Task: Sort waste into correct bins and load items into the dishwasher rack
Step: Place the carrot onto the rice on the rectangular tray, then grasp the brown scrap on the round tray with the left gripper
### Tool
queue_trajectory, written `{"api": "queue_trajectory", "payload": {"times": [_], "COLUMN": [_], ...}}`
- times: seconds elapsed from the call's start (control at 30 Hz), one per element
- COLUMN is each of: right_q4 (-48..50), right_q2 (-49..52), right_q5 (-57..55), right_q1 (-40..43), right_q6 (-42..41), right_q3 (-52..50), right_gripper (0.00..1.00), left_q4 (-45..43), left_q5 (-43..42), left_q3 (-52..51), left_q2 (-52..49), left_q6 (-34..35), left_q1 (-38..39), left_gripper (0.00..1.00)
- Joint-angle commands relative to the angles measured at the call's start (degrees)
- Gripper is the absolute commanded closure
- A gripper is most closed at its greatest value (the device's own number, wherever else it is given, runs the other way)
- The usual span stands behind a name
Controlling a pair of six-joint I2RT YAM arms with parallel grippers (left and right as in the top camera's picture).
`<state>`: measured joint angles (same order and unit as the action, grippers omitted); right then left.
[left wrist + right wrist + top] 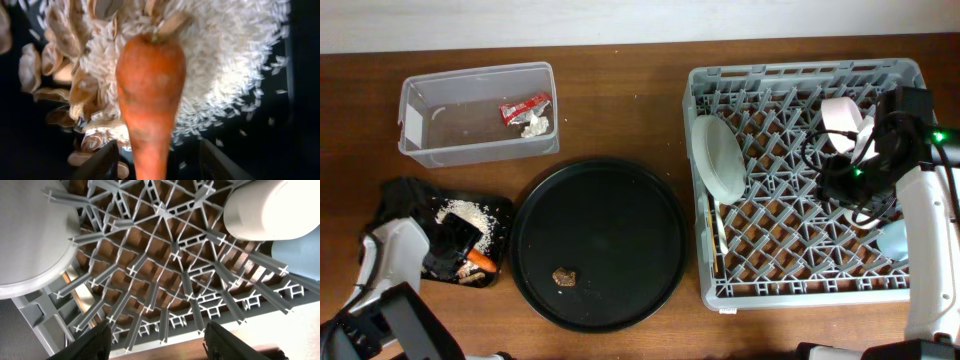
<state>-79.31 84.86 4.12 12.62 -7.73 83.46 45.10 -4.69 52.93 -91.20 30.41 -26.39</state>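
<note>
An orange carrot (150, 100) lies on white rice (225, 60) and nut shells (60, 65) in the small black bin (502, 212) at the front left. My left gripper (159, 157) is open, a finger on each side of the carrot's thin end with gaps showing; from overhead the left gripper (450, 250) sits over that bin. My right gripper (159, 335) is open and holds nothing above the grey dishwasher rack (165, 210), about midway from front to back. The rack (800, 260) holds a plate (720, 158), a white cup (842, 118) and a pale blue cup (892, 238).
A round black tray (600, 200) in the middle carries one brown food scrap (565, 276). The clear bin (470, 150) at the back left holds a red wrapper (523, 106) and a crumpled tissue (535, 125). Chopsticks (717, 235) lie along the rack's left side.
</note>
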Motion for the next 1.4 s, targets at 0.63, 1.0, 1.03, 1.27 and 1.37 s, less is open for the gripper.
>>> {"api": "queue_trajectory", "payload": {"times": [0.63, 1.0, 1.03, 1.27, 1.37], "right_q4": [0.17, 0.15, 0.15, 0.0, 0.0], "right_q2": [-0.17, -0.17, -0.17, -0.17, -0.17], "right_q5": [0.17, 0.35, 0.35, 0.35, 0.35], "right_q1": [0.2, 0.2, 0.2, 0.2, 0.2], "right_q6": [-0.31, -0.31, -0.31, -0.28, -0.28], "right_q3": [0.72, 0.72, 0.72, 0.72, 0.72], "right_gripper": [0.37, 0.36, 0.36, 0.36, 0.36], "left_q4": [9.75, 1.25, 0.26, -2.64, -2.67], "left_q5": [-3.58, -3.45, -3.21, -2.82, -2.82], "left_q3": [-3.91, -12.55, -13.11, -13.35, -13.35], "left_q2": [4.63, 4.63, 4.63, 4.63, 4.63], "left_q6": [3.8, 6.27, 6.27, 6.25, 6.25], "left_q1": [38.95, 41.4, 41.4, 41.35, 41.35], "left_gripper": [0.41, 0.41, 0.41, 0.72, 0.88]}}
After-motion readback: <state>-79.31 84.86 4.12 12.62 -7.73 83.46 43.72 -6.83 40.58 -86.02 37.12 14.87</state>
